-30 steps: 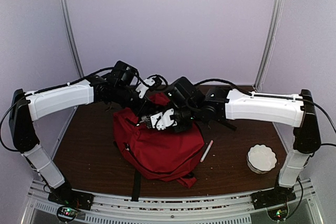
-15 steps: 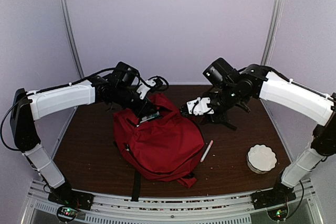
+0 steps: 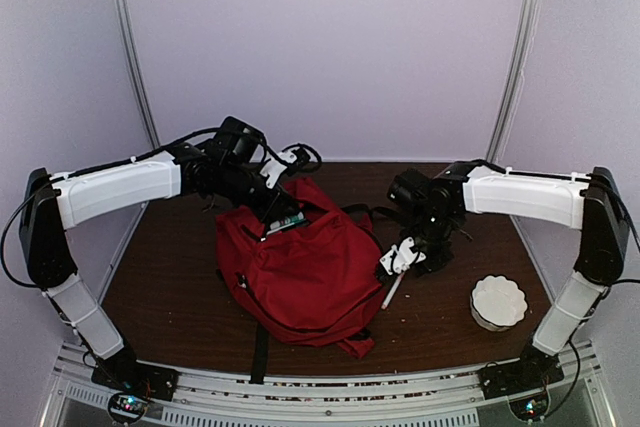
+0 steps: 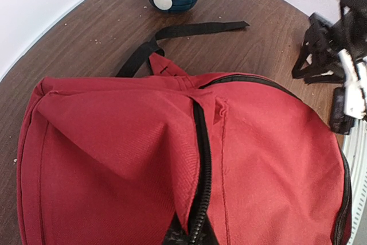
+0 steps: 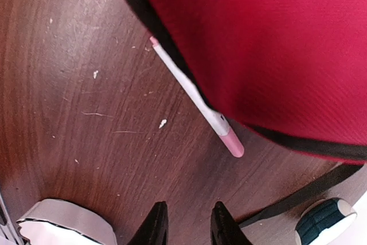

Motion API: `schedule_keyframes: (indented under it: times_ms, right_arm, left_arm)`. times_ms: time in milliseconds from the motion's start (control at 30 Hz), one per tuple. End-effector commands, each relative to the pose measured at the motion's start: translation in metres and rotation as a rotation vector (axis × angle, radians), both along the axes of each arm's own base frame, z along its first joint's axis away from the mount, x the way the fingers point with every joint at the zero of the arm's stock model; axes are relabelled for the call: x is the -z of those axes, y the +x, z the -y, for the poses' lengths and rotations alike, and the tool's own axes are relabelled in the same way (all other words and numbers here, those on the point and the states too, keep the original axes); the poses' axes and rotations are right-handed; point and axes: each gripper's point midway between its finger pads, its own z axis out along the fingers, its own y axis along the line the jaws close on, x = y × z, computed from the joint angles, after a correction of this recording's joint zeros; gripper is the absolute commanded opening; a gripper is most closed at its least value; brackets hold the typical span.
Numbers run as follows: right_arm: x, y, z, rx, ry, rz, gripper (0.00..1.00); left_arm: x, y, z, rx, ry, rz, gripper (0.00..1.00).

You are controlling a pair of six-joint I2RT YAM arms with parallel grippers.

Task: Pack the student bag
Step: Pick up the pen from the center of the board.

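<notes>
Two risks stood out, both around the pen. The student bag (image 3: pixel 310 282) lay flat in the middle of the desk (image 3: pixel 170 297), its top toward the far edge. The left gripper (image 3: pixel 279 218) sat at that top edge. Whether its fingers pinched the red cloth could not be told (its wrist view showed almost nothing of them, only the black zip (image 4: pixel 201 159) running up toward the lens).

The right gripper (image 5: pixel 186 226) hung low over a white pen (image 5: pixel 192 96) with a pink cap. Its fingers were narrowly apart and held nothing. The pen lay hard against the side of the bag that faced the desk's right edge, and a white bowl (image 3: pixel 498 301) sat toward the near right corner.

Fetching the pen looked like the step in hand. With so little gap between the fingers, a descent could land a tip on the barrel, rolling it across the smooth wood or nudging it under the bag's hem. The bag's edge also crowded one side, so a finger might snag fabric instead. If the left arm's hold was slack, the bag's mouth might sag shut before the pen arrived.
</notes>
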Motion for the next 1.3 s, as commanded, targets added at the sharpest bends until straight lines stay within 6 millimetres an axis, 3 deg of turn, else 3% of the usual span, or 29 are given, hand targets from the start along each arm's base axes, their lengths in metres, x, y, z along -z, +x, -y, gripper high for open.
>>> schedule_keyframes:
  times_ms: [0, 633, 967, 1267]
  right_arm:
    - [0.018, 0.018, -0.005, -0.072, -0.043, 0.075, 0.25]
    - [0.064, 0.017, -0.028, -0.222, -0.142, 0.031, 0.28]
    - [0.086, 0.005, -0.01, -0.234, -0.232, -0.026, 0.27]
    - [0.091, -0.029, 0.017, -0.165, -0.256, -0.112, 0.25]
  left_arm:
    - [-0.027, -0.006, 0.015, 0.052, -0.069, 0.047, 0.0]
    - [-0.018, -0.004, 0.015, 0.052, -0.054, 0.031, 0.0]
    - [-0.015, -0.003, 0.016, 0.049, -0.049, 0.029, 0.0]
    - [-0.017, -0.004, 0.016, 0.052, -0.054, 0.026, 0.0]
